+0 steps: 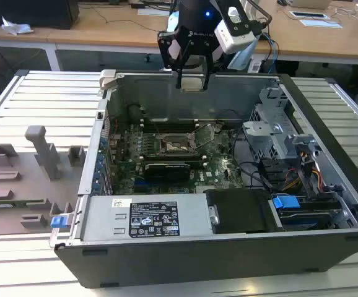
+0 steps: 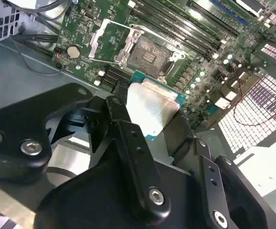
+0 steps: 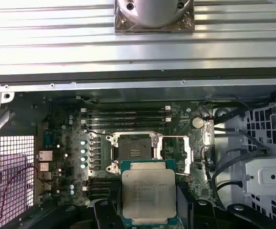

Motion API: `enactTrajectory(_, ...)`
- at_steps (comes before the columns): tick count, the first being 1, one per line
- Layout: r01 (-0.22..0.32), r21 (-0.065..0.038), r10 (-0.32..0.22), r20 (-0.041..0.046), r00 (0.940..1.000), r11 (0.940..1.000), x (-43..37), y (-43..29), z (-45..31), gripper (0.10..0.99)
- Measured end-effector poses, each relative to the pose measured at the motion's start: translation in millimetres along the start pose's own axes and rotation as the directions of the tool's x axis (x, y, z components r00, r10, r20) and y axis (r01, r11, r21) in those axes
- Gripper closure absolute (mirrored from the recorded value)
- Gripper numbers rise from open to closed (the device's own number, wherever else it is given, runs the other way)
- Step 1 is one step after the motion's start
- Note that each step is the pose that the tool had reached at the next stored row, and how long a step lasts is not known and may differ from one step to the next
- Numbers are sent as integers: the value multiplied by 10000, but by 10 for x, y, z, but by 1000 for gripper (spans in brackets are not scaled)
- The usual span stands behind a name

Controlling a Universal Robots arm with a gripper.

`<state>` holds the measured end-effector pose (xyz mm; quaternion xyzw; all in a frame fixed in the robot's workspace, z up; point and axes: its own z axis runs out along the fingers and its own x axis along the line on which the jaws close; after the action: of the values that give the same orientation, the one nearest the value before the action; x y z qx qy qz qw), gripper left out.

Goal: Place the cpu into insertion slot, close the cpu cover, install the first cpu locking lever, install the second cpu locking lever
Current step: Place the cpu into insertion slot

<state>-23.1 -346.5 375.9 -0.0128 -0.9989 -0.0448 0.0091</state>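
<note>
Case (image 1: 166, 260): open on the table (image 1: 43, 86), board facing up.
Tool (image 1: 192, 73): up over the board, fingers closed on two edges of the cpu.
Cover (image 3: 175, 153): swung open beside the slot, so nothing blocks the way in.
Slot (image 3: 136, 147): bare, still well apart from the cpu.
Cpu (image 3: 148, 193): held flat, silver top up. It's probably best to square its corners to the slot, keep it level and go straight down, no sliding over the pins.
</note>
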Motion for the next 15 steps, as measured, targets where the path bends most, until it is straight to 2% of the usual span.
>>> enactTrajectory(15, 0, 0, 0, 0, 10000, 10000, -2, -10, 110, 541)
